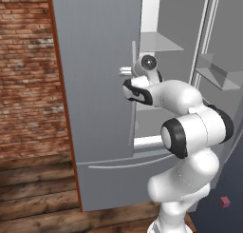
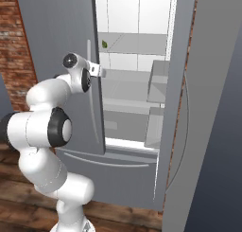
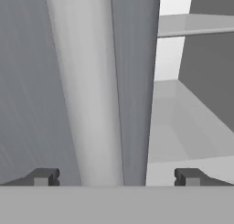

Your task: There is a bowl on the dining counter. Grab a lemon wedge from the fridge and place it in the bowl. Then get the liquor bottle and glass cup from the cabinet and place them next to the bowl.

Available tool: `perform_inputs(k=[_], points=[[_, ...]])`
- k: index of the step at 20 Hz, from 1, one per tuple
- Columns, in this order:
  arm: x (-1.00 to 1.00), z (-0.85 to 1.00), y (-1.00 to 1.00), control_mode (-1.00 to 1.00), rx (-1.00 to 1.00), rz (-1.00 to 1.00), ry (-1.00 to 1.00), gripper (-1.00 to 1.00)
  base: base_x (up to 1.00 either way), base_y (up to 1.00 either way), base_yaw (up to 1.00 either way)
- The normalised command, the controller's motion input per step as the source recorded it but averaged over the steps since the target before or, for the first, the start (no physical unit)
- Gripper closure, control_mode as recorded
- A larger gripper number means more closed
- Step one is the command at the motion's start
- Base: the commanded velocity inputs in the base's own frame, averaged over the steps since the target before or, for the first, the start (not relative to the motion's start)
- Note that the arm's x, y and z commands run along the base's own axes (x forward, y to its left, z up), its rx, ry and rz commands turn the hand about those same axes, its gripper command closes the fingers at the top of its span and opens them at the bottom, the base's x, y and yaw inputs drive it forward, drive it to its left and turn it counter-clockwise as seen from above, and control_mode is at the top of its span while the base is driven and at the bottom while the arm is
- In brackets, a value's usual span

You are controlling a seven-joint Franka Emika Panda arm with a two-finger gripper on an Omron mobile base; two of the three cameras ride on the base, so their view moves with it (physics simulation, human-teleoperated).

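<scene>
Ahead, fridge [image 2: 56, 37] handle [image 3: 87, 90] between gripper [image 3: 116, 177] fingertips.

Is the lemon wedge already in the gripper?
No, the lemon wedge sits on an upper shelf inside the fridge, while the gripper stands open at the left door's handle.

**Arm raised, gripper spread wide**

We see the white arm rising from its base, bent sharply at the elbow and reaching forward at mid height. Our gripper [image 3: 117, 177] stands fully spread, its two dark fingertips [image 3: 45, 176] well apart, holding nothing.
</scene>
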Motion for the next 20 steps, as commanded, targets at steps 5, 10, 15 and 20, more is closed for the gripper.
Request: perform_inputs(k=[5, 10, 15, 20], points=[[0.58, -0.19, 0.07, -1.0, 0.0, 0.0, 0.0, -1.0, 0.0, 0.0, 0.0], [0.47, -0.16, 0.15, -1.0, 0.0, 0.0, 0.0, 1.0, 0.0, 0.0, 0.0], [0.07, -0.03, 0.28, -1.0, 0.0, 0.0, 0.01, 1.0, 0.0, 0.0, 0.0], [-0.29, 0.11, 0.54, -1.0, 0.0, 0.0, 0.0, 1.0, 0.0, 0.0, 0.0]])
